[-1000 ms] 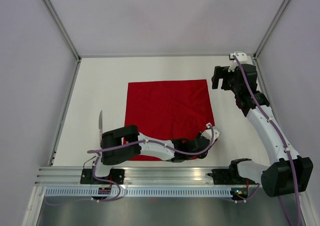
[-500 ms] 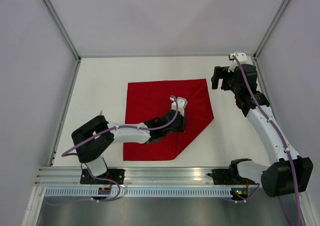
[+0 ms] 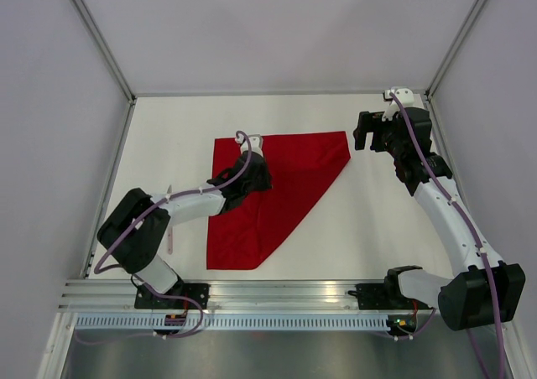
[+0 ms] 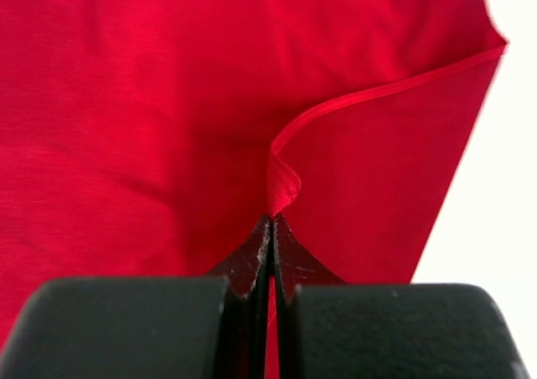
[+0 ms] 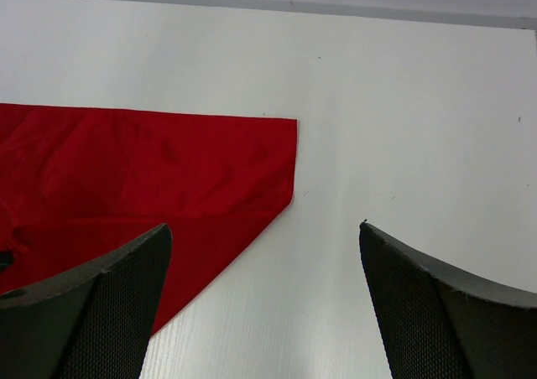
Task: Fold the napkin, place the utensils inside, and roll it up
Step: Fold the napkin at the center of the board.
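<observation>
Left pincer (image 4: 271, 228) pinches a napkin (image 3: 289, 182) corner, arm (image 3: 193, 203) stretched far forward.

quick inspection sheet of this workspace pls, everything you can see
surface: white table, bare apart from the job's things
job's things: red napkin partly doubled over, diagonal fold edge running from its far right corner to its near edge; one slim pale utensil left of it, partly hidden under the left arm
clutter: nothing seen
grippers: left gripper shut, pinching a napkin corner over the cloth's far left part; right gripper open, holding nothing, above the table near the napkin's far right corner
cables: purple cables run along both arms, none seen snagged
surroundings: pale walls on three sides, metal rail at the near edge
</observation>
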Robot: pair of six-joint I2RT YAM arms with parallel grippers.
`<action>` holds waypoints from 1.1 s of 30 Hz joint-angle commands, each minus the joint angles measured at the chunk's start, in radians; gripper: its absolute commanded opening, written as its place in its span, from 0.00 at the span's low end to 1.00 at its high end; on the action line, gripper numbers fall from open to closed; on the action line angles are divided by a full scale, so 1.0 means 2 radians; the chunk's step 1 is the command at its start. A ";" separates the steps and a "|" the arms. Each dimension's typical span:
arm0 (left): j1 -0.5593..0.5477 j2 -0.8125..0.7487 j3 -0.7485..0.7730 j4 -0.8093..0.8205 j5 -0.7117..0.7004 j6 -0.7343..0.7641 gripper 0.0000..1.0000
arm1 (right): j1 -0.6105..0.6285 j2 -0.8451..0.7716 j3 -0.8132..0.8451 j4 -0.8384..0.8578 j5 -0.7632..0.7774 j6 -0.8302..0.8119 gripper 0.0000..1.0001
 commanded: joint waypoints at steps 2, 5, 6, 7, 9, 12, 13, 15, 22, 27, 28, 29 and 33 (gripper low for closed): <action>0.037 -0.011 0.023 -0.022 0.031 -0.017 0.02 | -0.002 -0.003 0.013 -0.009 -0.004 0.009 0.97; 0.057 -0.002 0.039 -0.035 0.039 -0.008 0.02 | -0.002 -0.003 0.013 -0.009 -0.004 0.009 0.97; 0.065 0.001 0.042 -0.037 0.041 -0.007 0.02 | -0.002 -0.002 0.013 -0.009 -0.004 0.009 0.97; 0.069 0.006 0.049 -0.039 0.044 -0.004 0.02 | -0.002 -0.003 0.013 -0.009 -0.005 0.009 0.97; 0.083 0.011 0.056 -0.046 0.052 -0.004 0.02 | -0.002 -0.002 0.013 -0.009 -0.005 0.009 0.97; 0.097 0.019 0.067 -0.051 0.060 -0.001 0.02 | -0.002 -0.002 0.013 -0.008 -0.005 0.009 0.97; 0.101 0.021 0.071 -0.052 0.063 -0.001 0.02 | -0.002 -0.001 0.013 -0.008 -0.006 0.009 0.97; 0.108 0.026 0.075 -0.055 0.067 0.001 0.02 | -0.002 -0.001 0.013 -0.009 -0.007 0.008 0.97; 0.133 0.031 0.079 -0.059 0.072 0.004 0.02 | -0.002 -0.001 0.013 -0.010 -0.008 0.008 0.97; 0.154 0.030 0.081 -0.062 0.080 0.008 0.02 | -0.002 -0.001 0.014 -0.010 -0.008 0.007 0.97; 0.157 0.031 0.082 -0.062 0.083 0.009 0.02 | -0.002 -0.001 0.014 -0.010 -0.009 0.007 0.97; 0.163 0.031 0.082 -0.063 0.085 0.009 0.02 | -0.002 -0.001 0.013 -0.010 -0.009 0.007 0.97; 0.174 0.033 0.086 -0.065 0.090 0.013 0.02 | -0.002 -0.001 0.014 -0.010 -0.009 0.007 0.97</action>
